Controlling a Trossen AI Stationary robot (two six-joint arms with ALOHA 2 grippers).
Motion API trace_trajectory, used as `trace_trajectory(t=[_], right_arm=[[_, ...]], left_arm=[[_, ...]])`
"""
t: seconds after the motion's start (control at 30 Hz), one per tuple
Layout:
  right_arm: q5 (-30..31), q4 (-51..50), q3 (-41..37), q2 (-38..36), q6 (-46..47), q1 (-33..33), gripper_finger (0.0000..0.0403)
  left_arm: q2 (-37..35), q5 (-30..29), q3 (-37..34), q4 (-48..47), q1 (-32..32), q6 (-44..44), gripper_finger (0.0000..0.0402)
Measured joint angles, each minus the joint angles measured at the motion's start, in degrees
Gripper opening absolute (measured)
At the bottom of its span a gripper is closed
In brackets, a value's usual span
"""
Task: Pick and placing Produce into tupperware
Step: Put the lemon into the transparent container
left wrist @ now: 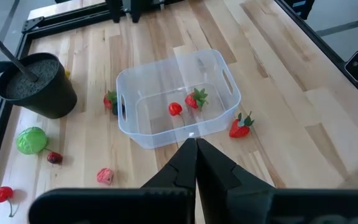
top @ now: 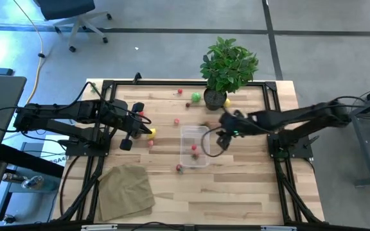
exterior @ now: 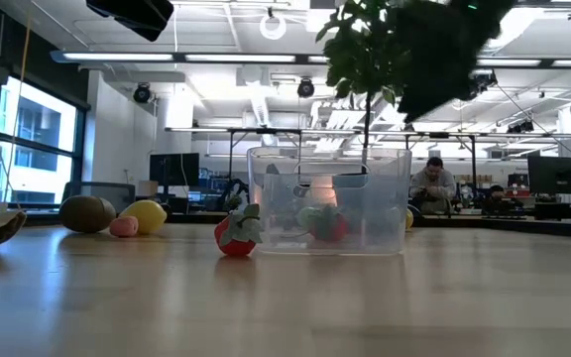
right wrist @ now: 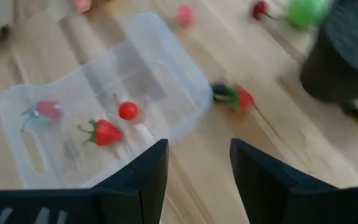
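Two small red pieces of produce [left wrist: 185, 104] already lie inside the tupperware [top: 194, 145], which sits on the tabletop [top: 249, 192] near its middle, and a strawberry [exterior: 236, 233] rests just outside its near wall. We have the right tool [top: 221, 138] hovering at the container's right edge with its fingers apart and nothing between them. We keep the left tool [top: 128, 138] waiting well to the left with its fingers pressed together and empty, close to a yellow piece [top: 149, 132]. Just past the container, on the side toward the potted plant [top: 227, 67], lies a red and dark piece [right wrist: 232, 97], and we judge it the likeliest next pick. Farther back, a green piece [top: 196, 97] and more small red ones lie scattered near the pot.

From here our main risk is the light, clear tub: a tool lowered too close could clip its rim and shove or tip it. A round piece could also roll away from closing fingers, and the plant's leaves crowd any reach toward the far items.
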Motion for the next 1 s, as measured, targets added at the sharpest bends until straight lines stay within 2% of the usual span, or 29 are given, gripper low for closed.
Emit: trace_trajectory(t=[0.1, 0.23, 0.37, 0.47, 0.73, 1.0], right_arm=[[4.22, 0.35, -6.75, -6.72, 7.67, -0.06, 0.0165], [11.74, 0.39, -13.79, -13.37, 23.30, -3.45, 0.0165], [12.06, 2.52, -17.25, -15.65, 24.23, -11.35, 0.0165], [8.69, 5.33, -18.10, -15.33, 20.76, -18.29, 0.0165], [-7.00, 15.61, -20.08, -10.36, 13.58, -37.45, 0.0165], [-18.03, 23.83, -20.61, -0.26, 11.74, -45.86, 0.0165]], left_arm=[[0.00, 0.00, 0.00, 0.00, -0.01, 0.00, 0.0001], [0.00, 0.00, 0.00, 0.00, -0.01, -0.02, 0.0001], [0.00, 0.00, 0.00, 0.00, 0.00, 0.00, 0.0001], [0.00, 0.00, 0.00, 0.00, -0.01, 0.00, 0.0001], [0.00, 0.00, 0.00, 0.00, -0.01, 0.00, 0.0001], [0.00, 0.00, 0.00, 0.00, -0.01, -0.02, 0.0001]])
